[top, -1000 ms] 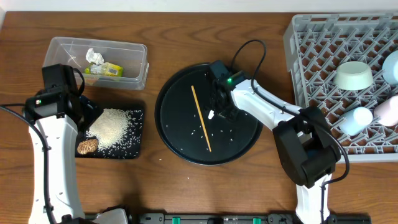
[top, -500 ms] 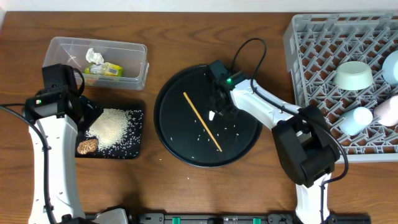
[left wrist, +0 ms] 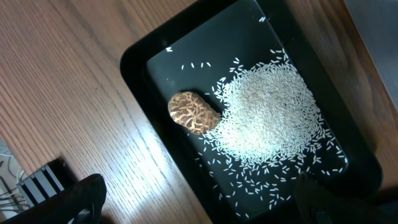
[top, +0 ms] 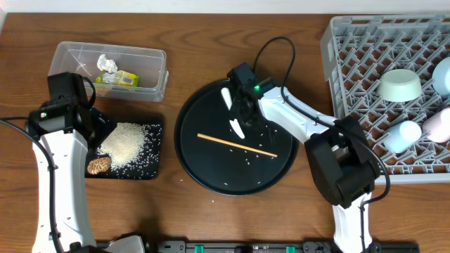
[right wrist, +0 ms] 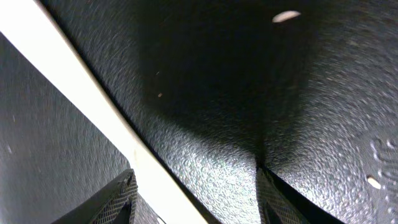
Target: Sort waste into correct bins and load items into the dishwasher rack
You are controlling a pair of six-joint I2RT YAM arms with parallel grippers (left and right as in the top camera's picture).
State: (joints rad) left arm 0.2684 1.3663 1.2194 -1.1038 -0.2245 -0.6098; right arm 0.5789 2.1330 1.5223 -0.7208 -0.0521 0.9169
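Observation:
A white plastic spoon lies on the large round black tray. My right gripper is low over the spoon's middle. In the right wrist view the spoon's handle runs diagonally between the jaws and lies against the left finger. The other finger stands well off it, so the gripper is open. A thin wooden chopstick lies almost level across the tray. My left gripper hangs open over the back left corner of the shallow black bin, which holds rice and a brown lump.
The clear tub at back left holds a crumpled tissue and a yellow-green wrapper. The grey dishwasher rack at right holds a mint bowl, a blue cup and a pink-white cup. Stray rice grains dot the round tray.
The chopstick has swung from a steep diagonal to nearly level. My right gripper has shifted slightly up and left, and more of the white spoon shows. The left arm has not moved.

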